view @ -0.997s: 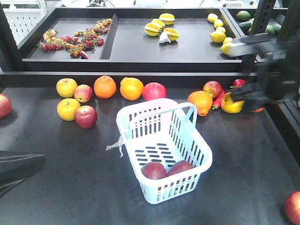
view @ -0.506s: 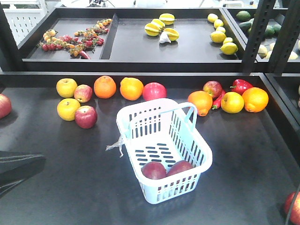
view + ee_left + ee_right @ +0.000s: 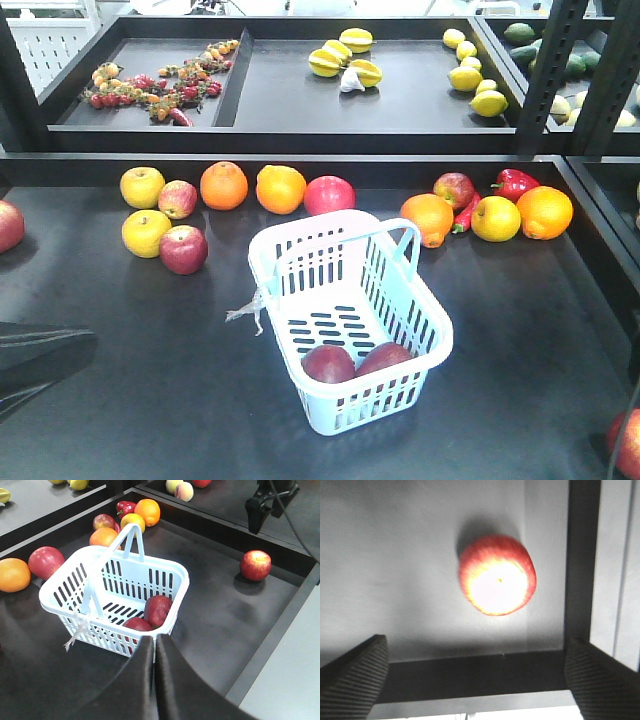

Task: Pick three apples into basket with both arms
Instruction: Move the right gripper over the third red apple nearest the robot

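My right gripper (image 3: 472, 680) hangs spread above a red apple (image 3: 497, 575) near the table's raised edge (image 3: 580, 565). My left gripper (image 3: 154, 652) is pressed together, just before the basket (image 3: 172, 572) holding two apples (image 3: 158, 611).

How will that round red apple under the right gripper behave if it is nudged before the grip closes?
The round red apple would probably roll: it sits free on the flat dark tabletop. Its smooth skin may slip between the fingers. The raised black edge beside it should stop it.

Red apple (image 3: 497, 575) on grey surface, between wide-spread claw (image 3: 476, 672) fingers (image 3: 355, 672).
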